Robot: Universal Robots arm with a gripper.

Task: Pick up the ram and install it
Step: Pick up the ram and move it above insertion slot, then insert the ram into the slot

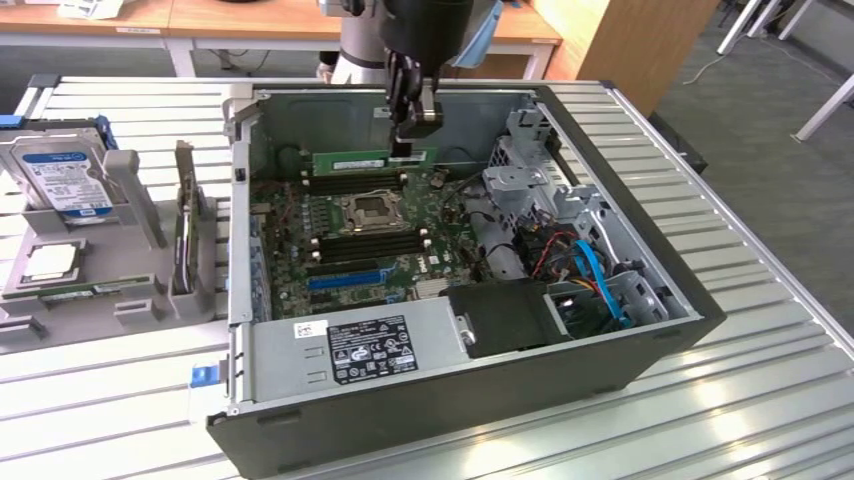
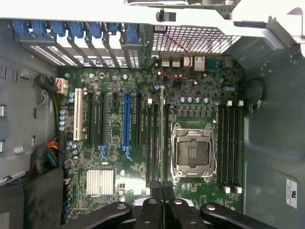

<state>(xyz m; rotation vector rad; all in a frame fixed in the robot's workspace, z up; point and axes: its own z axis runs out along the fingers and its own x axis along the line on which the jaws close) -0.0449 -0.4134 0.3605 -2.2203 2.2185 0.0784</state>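
Note:
My gripper (image 1: pixel 408 138) is inside the open computer case (image 1: pixel 667 330), shut on the ram (image 1: pixel 366 160). This long green stick with a white label hangs level, just above the motherboard's (image 1: pixel 400 262) far memory slots (image 1: pixel 354 184). In the wrist view the ram (image 2: pixel 162 138) shows edge-on as a thin line running out from between the gripper (image 2: pixel 162 190) fingers. It lies along the black memory slots (image 2: pixel 155 143) beside the CPU socket (image 2: pixel 192 152). I cannot tell whether its lower edge touches a slot.
A second bank of memory slots (image 2: pixel 228 148) lies past the socket. A power supply (image 1: pixel 367 350), drive cage (image 1: pixel 534 190) and blue cables (image 1: pixel 597 272) crowd the case. On the exterior view's left, a holder (image 1: pixel 127 200) carries a hard drive (image 1: pixel 60 180) and a dark card (image 1: pixel 187 235).

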